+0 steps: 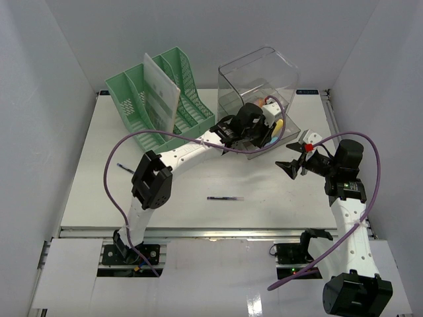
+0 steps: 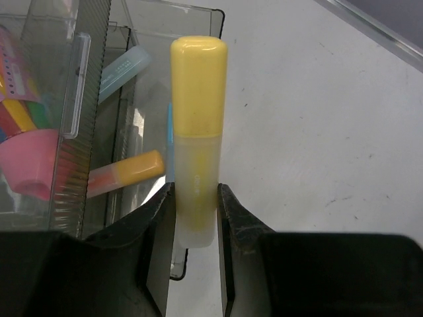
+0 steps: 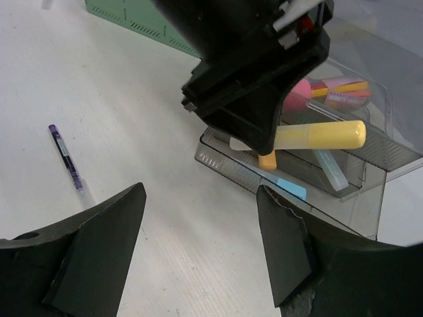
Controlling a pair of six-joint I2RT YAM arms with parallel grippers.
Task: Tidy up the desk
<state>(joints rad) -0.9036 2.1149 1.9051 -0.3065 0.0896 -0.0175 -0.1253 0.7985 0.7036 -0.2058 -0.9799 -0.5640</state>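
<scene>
My left gripper (image 1: 272, 129) reaches across the white desk (image 1: 165, 191) and is shut on a yellow highlighter (image 2: 197, 132), which it holds over the open lower drawer of the clear plastic drawer box (image 1: 258, 99). The highlighter also shows in the right wrist view (image 3: 320, 135) and in the top view (image 1: 279, 127). The drawer holds an orange marker (image 2: 129, 170) and a light blue one (image 2: 122, 66). My right gripper (image 1: 295, 160) is open and empty, hovering over the desk right of the box. A purple pen (image 1: 225, 198) lies near the front middle.
A green slotted file rack (image 1: 162, 99) with a white sheet stands at the back left. Pink and coloured items fill the box's upper drawer (image 3: 330, 89). A small dark pen (image 1: 123, 166) lies at the left. A silver rail (image 1: 211, 231) runs along the front edge.
</scene>
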